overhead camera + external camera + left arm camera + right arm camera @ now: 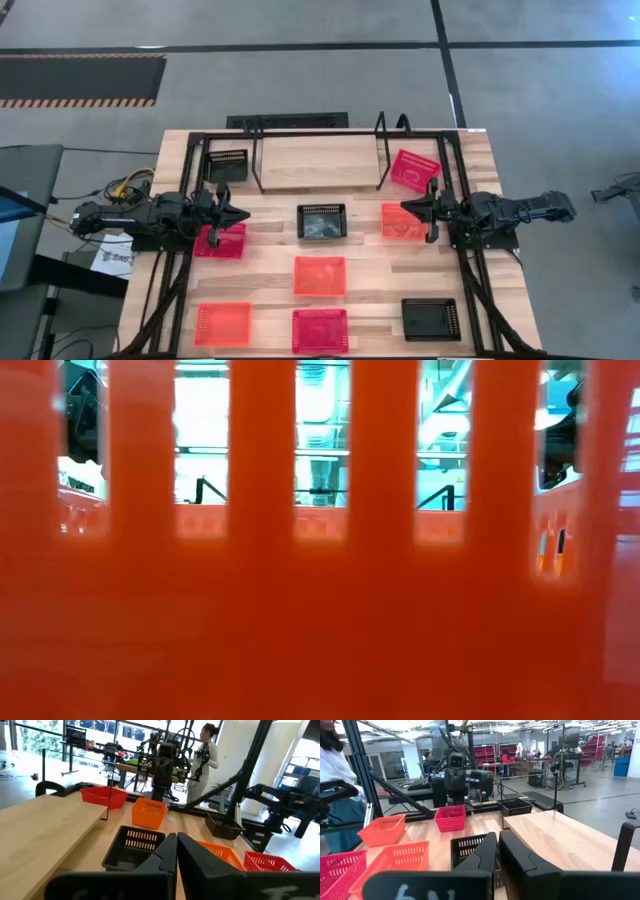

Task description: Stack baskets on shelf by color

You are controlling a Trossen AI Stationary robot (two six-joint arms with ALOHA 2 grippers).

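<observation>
Left gripper (pixel 243 213) was clenched empty, tips just above a red basket (pixel 221 241) on the table. Black basket (pixel 322 221) sat between both grippers. Right gripper (pixel 405 207) looked nearly closed and probably empty, over an orange basket (pixel 402 224). Shelf (pixel 316 163) lay behind, bare.

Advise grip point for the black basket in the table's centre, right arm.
Pinch the rim of the black basket on its short wall facing the right gripper, coming from above. It sits upright and open-topped, its thin perforated walls suit a two-finger pinch, and that side looks clear, with an orange basket beyond it.
</observation>
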